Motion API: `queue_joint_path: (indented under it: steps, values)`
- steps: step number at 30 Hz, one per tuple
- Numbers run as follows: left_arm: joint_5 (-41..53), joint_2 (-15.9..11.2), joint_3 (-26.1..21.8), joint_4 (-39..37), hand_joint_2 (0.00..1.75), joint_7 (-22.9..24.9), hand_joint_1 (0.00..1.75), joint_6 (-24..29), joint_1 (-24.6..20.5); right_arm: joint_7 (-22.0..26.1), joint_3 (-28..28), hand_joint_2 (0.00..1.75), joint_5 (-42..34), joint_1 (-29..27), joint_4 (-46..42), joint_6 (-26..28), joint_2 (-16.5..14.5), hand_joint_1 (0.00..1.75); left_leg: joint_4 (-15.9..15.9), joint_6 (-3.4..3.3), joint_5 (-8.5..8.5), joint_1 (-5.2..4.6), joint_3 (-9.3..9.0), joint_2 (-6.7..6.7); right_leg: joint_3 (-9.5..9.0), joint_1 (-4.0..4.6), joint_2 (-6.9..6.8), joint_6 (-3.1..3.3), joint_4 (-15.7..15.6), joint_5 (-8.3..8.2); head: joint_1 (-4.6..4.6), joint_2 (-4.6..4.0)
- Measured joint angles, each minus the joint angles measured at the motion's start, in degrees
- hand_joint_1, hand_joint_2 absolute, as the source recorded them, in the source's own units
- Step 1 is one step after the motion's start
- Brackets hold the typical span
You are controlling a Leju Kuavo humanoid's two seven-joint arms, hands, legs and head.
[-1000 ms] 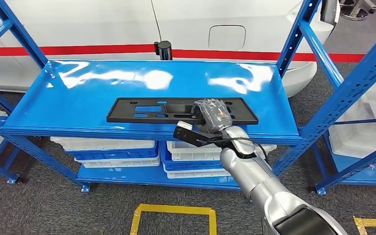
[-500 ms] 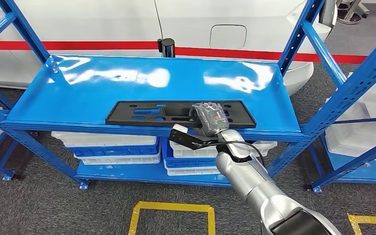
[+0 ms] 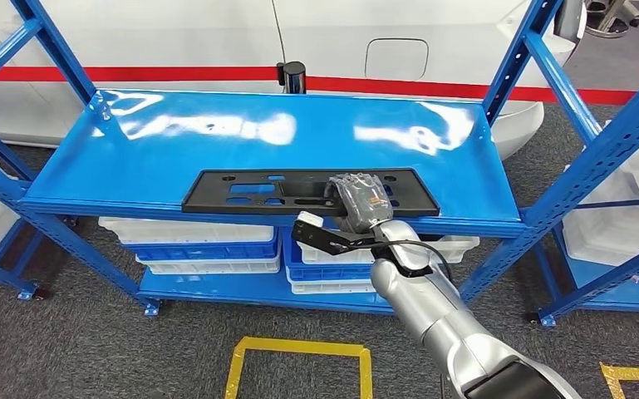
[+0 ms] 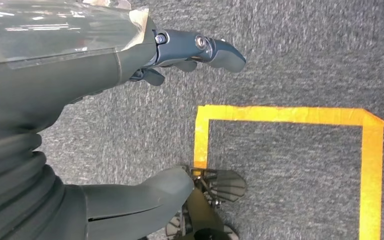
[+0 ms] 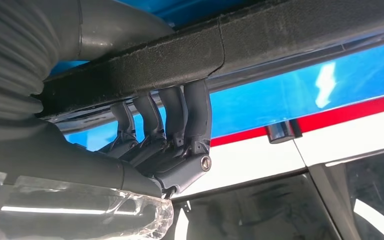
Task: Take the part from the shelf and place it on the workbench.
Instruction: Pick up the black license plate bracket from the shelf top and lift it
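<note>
Gripping the black part (image 3: 309, 191) at the front edge of the blue shelf (image 3: 133, 166), the right hand (image 3: 364, 202) has its fingers (image 5: 180, 117) wrapped over the rim, thumb underneath. Left hand (image 4: 80, 100) hangs by the floor, fingers apart (holding nothing). Looks like the pickup step; next it needs a level lift clear of the shelf lip, then carrying to the bench.
</note>
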State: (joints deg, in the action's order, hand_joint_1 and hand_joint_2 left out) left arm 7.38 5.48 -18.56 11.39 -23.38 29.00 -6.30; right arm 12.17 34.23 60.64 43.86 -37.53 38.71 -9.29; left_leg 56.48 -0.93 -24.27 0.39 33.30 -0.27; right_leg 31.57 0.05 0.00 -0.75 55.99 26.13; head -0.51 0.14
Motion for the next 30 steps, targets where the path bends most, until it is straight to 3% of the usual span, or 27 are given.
queue_joint_path:
  steps: [2,3,6,7,8,9,11,13,16,18,21,23,24,26,28,30]
  values:
    - [0.0,0.0,0.0,0.0,1.75,0.1,0.00,0.1,0.0,0.0,0.0,1.75,0.1,0.0,-0.1,0.0,-0.1,1.66,0.9,0.57,-0.81,0.24,0.47,0.03,-0.14,-0.78,-0.10,0.67,-0.3,-0.41,-0.06,0.00]
    - [0.1,0.0,0.0,0.0,1.75,0.1,0.00,0.2,0.0,0.0,0.0,1.75,0.1,0.0,-0.1,0.0,-0.1,1.66,2.6,0.85,-2.12,0.39,1.21,0.04,-0.21,-1.14,-0.17,1.11,-0.5,-0.62,-0.18,-0.01]
    - [0.1,0.0,0.0,0.0,1.75,0.3,0.00,0.4,0.1,0.0,-0.1,1.75,0.2,-0.1,-0.2,-0.1,-0.2,1.66,13.5,1.71,-7.93,0.82,6.01,0.05,0.06,-1.20,-0.29,1.77,-0.5,-0.89,-0.58,0.00]
    - [0.1,0.0,0.0,0.0,1.75,0.3,0.00,0.4,0.1,0.0,-0.1,1.75,0.3,-0.1,-0.2,-0.2,-0.2,1.66,16.2,1.98,-8.75,1.01,7.19,0.07,0.18,-1.16,-0.30,1.80,-0.5,-0.93,-0.61,0.00]
    - [0.0,0.0,0.0,0.0,1.75,0.4,0.00,0.4,0.1,0.0,-0.1,1.75,0.4,-0.2,-0.2,-0.3,-0.3,1.66,16.8,2.22,-8.43,1.24,7.35,0.09,0.26,-1.17,-0.29,1.82,-0.4,-0.97,-0.65,0.00]
    - [0.0,-0.1,0.0,0.0,1.75,0.4,0.00,0.5,0.2,0.0,-0.1,1.75,0.4,-0.2,-0.2,-0.5,-0.3,1.66,15.2,2.41,-7.14,1.52,6.43,0.13,0.30,-1.22,-0.28,1.82,-0.2,-0.99,-0.67,-0.01]
    - [0.0,-0.1,0.0,0.0,1.75,0.4,0.00,0.5,0.1,0.0,-0.1,1.75,0.5,-0.1,-0.2,-0.6,-0.3,1.66,7.8,2.76,-3.64,2.06,2.40,0.22,0.46,-1.20,-0.21,1.48,0.3,-0.79,-0.77,-0.01]
    - [0.0,-0.1,0.0,0.0,1.75,0.4,0.00,0.4,0.1,0.0,-0.2,1.75,0.5,0.0,-0.2,-0.7,-0.4,1.66,2.4,2.60,-2.07,2.14,-0.30,0.17,0.87,-0.77,-0.08,0.82,0.8,-0.66,-0.74,-0.01]
    - [0.0,-0.1,0.0,0.0,1.75,0.4,0.00,0.3,0.0,0.0,-0.3,1.75,0.4,0.1,-0.2,-0.7,-0.3,1.66,1.3,1.25,-1.70,1.67,-0.26,0.17,1.49,-0.45,-0.01,-0.40,0.7,-0.98,-0.44,0.00]
    - [0.2,-0.1,0.0,0.0,1.75,0.4,0.00,0.3,-0.1,0.0,-0.5,1.75,0.4,0.0,-0.2,-0.6,-0.2,1.66,0.8,0.09,-1.04,1.56,-0.11,0.28,2.85,-0.56,-0.02,-0.61,3.0,0.51,-0.33,0.00]
    - [0.4,-0.1,0.0,0.0,1.75,0.4,0.00,0.2,-0.2,0.0,-0.7,1.75,0.5,-0.1,-0.2,-0.5,0.1,1.66,0.6,-0.83,-0.43,1.42,0.51,0.37,7.66,-0.81,0.00,-0.11,13.5,5.35,-0.03,0.00]
    - [0.5,0.0,0.0,0.0,1.75,0.4,0.00,0.2,-0.2,0.1,-0.7,1.75,0.6,-0.3,-0.2,-0.5,0.3,1.66,0.7,-0.93,-0.22,1.32,0.84,0.35,9.31,-0.84,0.01,-0.51,17.8,6.72,0.12,0.00]
    - [0.5,0.0,0.0,0.0,1.75,0.4,0.00,0.2,-0.2,0.1,-0.7,1.75,0.6,-0.3,-0.2,-0.5,0.3,1.66,0.7,-0.87,-0.15,1.28,0.91,0.30,8.34,-0.83,0.01,-0.93,16.5,6.07,0.22,0.00]
    - [0.5,0.1,0.0,0.0,1.75,0.4,0.00,0.2,-0.3,0.2,-0.7,1.75,0.7,-0.1,-0.2,-0.5,0.3,1.66,0.7,-0.62,0.01,1.24,0.90,0.15,3.58,-0.85,-0.01,-1.51,8.1,3.31,0.29,0.00]
    - [0.5,0.1,0.0,0.0,1.75,0.4,0.00,0.2,-0.4,0.2,-0.7,1.75,0.6,0.1,-0.2,-0.5,0.3,1.66,0.7,-0.04,0.19,1.08,0.94,-0.01,0.13,-0.50,0.00,-1.18,1.4,1.33,0.32,-0.01]
    - [0.6,0.1,0.0,0.0,1.75,0.4,0.00,0.2,-0.4,0.3,-0.8,1.75,0.6,0.2,-0.2,-0.5,0.2,1.66,0.6,0.72,0.51,0.96,1.07,-0.09,-0.25,-0.10,0.03,-0.44,0.4,0.70,0.31,0.00]
